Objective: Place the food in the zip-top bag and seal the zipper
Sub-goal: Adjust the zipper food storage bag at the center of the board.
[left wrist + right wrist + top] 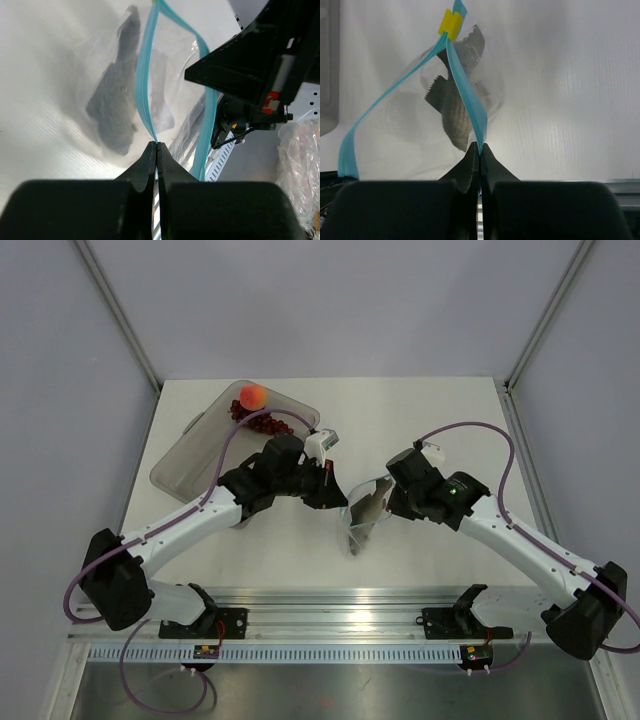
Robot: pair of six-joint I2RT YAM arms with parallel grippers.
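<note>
Between the two arms, over the bench (440, 420), the zip-top bag (365, 512) is held with its mouth open.
Its zipper (467, 95) is pinched tight by the left tool (156, 145) and the right tool (480, 146) — one strip each; peach (252, 396) and grapes (262, 422) lie in the grey tray (185, 465), close together at far left.

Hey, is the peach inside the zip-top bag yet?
No, the peach lies in the grey tray beside the grapes, apart from the zip-top bag.
</note>
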